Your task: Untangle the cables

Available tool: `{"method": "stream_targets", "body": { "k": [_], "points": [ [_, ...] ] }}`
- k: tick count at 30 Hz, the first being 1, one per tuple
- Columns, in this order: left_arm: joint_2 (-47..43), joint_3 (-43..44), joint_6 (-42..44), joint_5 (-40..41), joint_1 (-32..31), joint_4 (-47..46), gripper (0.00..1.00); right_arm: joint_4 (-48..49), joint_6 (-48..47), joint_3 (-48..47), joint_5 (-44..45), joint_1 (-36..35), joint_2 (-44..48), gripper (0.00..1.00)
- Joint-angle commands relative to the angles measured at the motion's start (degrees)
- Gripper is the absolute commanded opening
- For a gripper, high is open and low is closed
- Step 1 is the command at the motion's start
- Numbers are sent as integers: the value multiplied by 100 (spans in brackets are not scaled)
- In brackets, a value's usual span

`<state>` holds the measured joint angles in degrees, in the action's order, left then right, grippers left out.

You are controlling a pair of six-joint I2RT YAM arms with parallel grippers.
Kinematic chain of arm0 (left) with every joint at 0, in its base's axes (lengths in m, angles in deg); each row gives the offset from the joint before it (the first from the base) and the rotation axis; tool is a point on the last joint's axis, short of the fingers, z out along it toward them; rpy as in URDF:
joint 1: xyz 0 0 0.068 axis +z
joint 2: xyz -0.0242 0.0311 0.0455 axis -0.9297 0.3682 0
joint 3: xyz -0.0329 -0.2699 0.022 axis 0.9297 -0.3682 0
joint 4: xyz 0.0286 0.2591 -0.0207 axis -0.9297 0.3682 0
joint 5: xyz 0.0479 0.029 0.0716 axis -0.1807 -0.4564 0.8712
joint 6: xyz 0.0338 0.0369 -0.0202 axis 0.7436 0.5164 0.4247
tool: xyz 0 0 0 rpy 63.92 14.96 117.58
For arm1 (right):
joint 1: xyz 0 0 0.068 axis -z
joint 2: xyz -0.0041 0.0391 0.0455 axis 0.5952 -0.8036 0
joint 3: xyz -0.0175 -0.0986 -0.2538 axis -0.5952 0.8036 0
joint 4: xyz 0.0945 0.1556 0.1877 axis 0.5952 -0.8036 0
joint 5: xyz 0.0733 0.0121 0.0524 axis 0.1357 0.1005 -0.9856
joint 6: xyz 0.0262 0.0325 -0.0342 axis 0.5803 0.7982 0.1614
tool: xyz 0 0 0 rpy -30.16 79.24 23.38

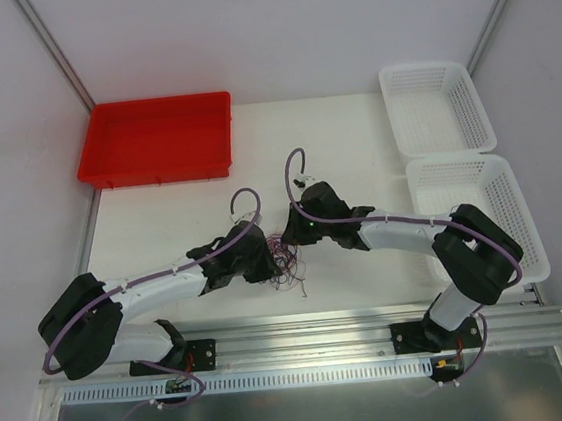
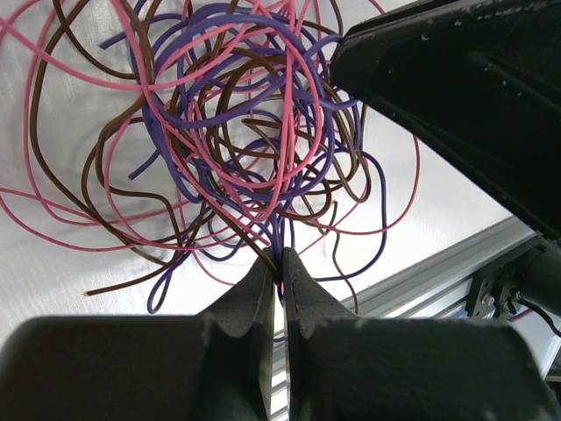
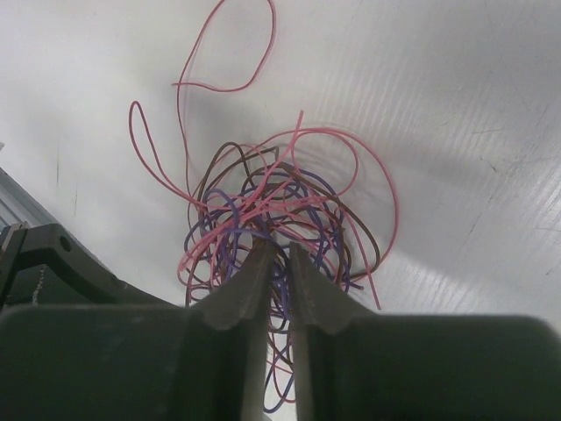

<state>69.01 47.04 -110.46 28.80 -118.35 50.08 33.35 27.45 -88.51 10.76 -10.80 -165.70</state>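
The cables (image 1: 288,260) are a small tangle of thin purple, pink and dark brown wires on the white table, between the two arms. My left gripper (image 1: 270,264) is at the tangle's left side. In the left wrist view the left gripper (image 2: 280,263) is shut on a few purple and dark brown strands of the cables (image 2: 245,132). My right gripper (image 1: 292,233) hangs over the tangle's far side. In the right wrist view the right gripper (image 3: 278,250) has a narrow gap between its jaws, with strands of the cables (image 3: 280,197) running through it. One pink loop trails away from the bunch.
A red tray (image 1: 158,138) sits at the back left. Two white baskets (image 1: 438,105) (image 1: 478,215) stand along the right. An aluminium rail (image 1: 303,327) runs along the near table edge, just in front of the tangle. The right arm's black body (image 2: 465,96) fills the left wrist view's upper right.
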Motion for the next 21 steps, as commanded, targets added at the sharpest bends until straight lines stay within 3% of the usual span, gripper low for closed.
{"method": "stream_targets", "body": {
  "k": [1, 4, 9, 21],
  "points": [
    [-50, -41, 50, 101, -50, -99, 0, 153, -74, -64, -101, 13, 64, 12],
    [-41, -75, -11, 101, -50, -90, 0, 92, -100, -38, -75, 31, 213, 1],
    [-76, -181, -204, 312, -50, -81, 0, -382, -345, -169, 179, 31, 775, 1],
    [-137, -234, -583, 655, 161, 490, 0, -3309, -1777, -1452, 2148, 92, 3102, 1]
  ]
}}
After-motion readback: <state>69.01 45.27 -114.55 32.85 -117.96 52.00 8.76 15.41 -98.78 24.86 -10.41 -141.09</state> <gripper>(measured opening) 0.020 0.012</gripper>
